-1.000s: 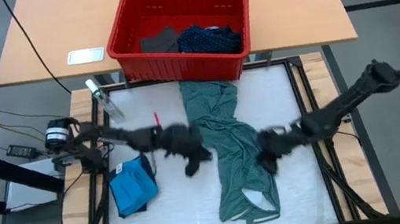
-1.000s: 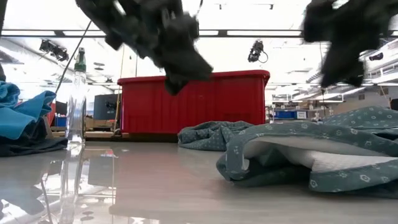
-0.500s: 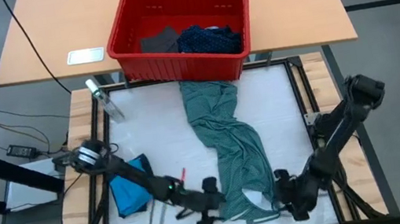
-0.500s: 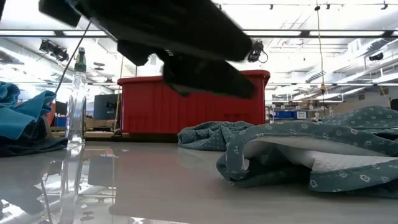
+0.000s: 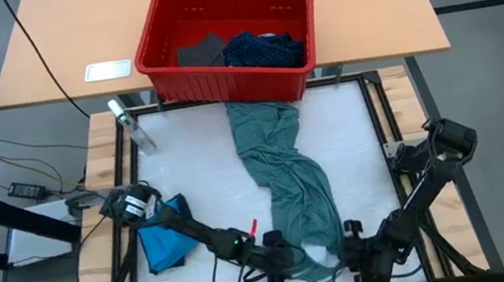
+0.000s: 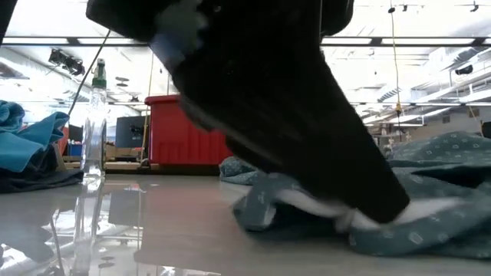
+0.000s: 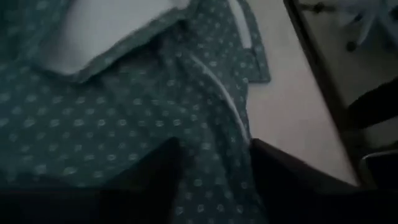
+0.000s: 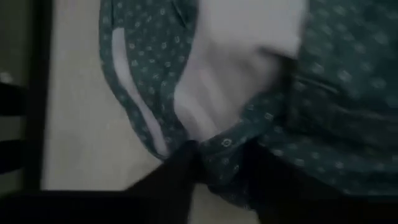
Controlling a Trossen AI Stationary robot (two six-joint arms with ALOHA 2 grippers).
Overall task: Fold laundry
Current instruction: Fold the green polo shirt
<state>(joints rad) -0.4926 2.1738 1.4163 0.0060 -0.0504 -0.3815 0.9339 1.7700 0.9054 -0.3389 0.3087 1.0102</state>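
Shirt (image 5: 282, 172) lies lengthwise mid-table, far end by bin (image 5: 303, 48). Left gripper (image 5: 279, 269) and right gripper (image 5: 353, 261) each closing near hem, cloth between fingers. Lift both corners together, evenly, keep hem taut, avoid bunching.

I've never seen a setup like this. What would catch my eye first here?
Probably the long grey-green dotted cloth shirt trailing down the middle of the white table from the red plastic bin. Two dark arms meet at its near end, the left end effector and right end effector each closing on the fabric's edge. A crumpled bright blue small garment lies at the table's left side.
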